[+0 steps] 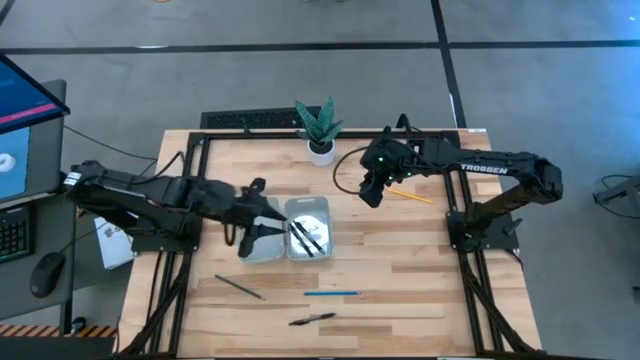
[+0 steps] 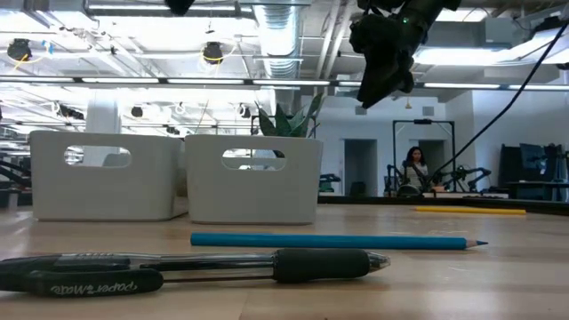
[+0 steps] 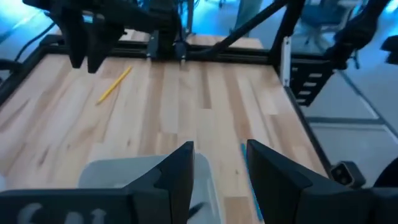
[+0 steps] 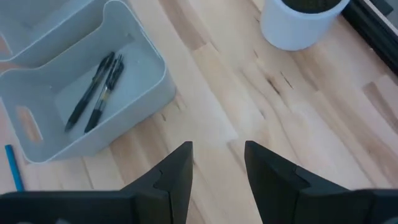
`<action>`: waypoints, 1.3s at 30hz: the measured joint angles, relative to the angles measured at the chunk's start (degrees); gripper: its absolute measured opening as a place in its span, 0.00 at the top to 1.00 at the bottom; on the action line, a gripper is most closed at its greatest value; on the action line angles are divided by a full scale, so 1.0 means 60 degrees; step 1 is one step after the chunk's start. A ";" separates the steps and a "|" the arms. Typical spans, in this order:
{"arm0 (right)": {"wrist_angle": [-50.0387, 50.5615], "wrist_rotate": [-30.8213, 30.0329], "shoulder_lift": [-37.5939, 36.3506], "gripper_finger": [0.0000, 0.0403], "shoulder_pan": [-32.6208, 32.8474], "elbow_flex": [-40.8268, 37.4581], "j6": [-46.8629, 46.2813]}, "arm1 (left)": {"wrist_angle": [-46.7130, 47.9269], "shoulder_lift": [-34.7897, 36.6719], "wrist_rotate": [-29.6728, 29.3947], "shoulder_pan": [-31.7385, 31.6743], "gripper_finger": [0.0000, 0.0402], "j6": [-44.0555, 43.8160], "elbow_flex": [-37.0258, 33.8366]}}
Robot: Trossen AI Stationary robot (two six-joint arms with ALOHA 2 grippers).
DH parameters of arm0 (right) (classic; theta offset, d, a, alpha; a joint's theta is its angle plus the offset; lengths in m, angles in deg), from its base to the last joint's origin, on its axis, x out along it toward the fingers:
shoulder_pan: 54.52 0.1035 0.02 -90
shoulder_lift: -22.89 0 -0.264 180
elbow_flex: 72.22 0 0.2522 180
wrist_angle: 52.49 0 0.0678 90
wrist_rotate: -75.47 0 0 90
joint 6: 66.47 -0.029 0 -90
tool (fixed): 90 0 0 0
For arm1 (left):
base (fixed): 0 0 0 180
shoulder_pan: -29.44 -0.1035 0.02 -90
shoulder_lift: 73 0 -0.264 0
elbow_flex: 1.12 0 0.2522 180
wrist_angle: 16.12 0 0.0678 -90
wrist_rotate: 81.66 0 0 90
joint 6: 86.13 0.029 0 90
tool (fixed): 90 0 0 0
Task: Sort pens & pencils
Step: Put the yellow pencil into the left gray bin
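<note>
Two pens (image 1: 308, 236) in right tray (image 1: 322, 212); third pen (image 1: 312, 319) at table's 6 o'clock. Blue pencil (image 1: 332, 294) near it, grey pencil (image 1: 238, 287) at 7, yellow pencil (image 1: 411, 195) at 2. Right gripper (image 1: 371, 196) hovers empty, fingers parted; left gripper (image 1: 247, 243) parted over left tray (image 1: 268, 248). Pencils likely light, stiff, roll-prone: pinch mid-shaft.

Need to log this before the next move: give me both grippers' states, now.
Left gripper: open, empty, above the left tray.
Right gripper: open, empty, raised above the table near the yellow pencil.
</note>
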 joint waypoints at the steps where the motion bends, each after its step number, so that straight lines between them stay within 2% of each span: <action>1: 0.0033 0.0000 0.0000 0.59 0.0000 0.0000 -0.0014 | -0.0306 0.0273 -0.0043 0.0037 0.66 -0.0018 -0.0378; 5: 0.0939 0.0002 -0.0035 0.59 -0.0131 0.0000 -0.0731 | -0.1144 0.1293 -0.0857 0.0259 0.66 -0.0122 -0.1633; 9: 0.2899 -0.0022 -0.0197 0.58 -0.0516 0.0004 -0.0982 | -0.1805 0.2225 -0.1924 0.0490 0.66 -0.0173 -0.2538; 12: 0.4096 -0.0065 -0.0254 0.58 -0.0910 -0.0013 -0.0961 | -0.1984 0.2780 -0.2220 0.0557 0.66 -0.0176 -0.2911; 15: 0.4617 -0.0102 -0.0248 0.59 -0.1208 -0.0007 -0.0787 | -0.1945 0.3041 -0.2215 0.0557 0.66 -0.0177 -0.2949; 24: 0.3631 -0.0097 -0.0249 0.58 -0.2520 -0.0813 -0.2550 | -0.1893 0.3150 -0.2211 0.0557 0.66 -0.0236 -0.2949; 27: 0.3359 -0.0100 -0.0248 0.59 -0.2773 -0.1452 -0.2368 | -0.1773 0.3150 -0.2208 0.0557 0.66 -0.0401 -0.2949; 32: 0.3061 -0.0204 -0.0248 0.58 -0.2910 -0.2304 -0.0861 | -0.1449 0.3150 -0.2209 0.0557 0.66 -0.0534 -0.2949; 39: 0.2249 -0.0279 -0.0248 0.58 -0.2878 -0.3065 -0.0393 | -0.1395 0.3147 -0.2651 0.0557 0.66 -0.0259 -0.2949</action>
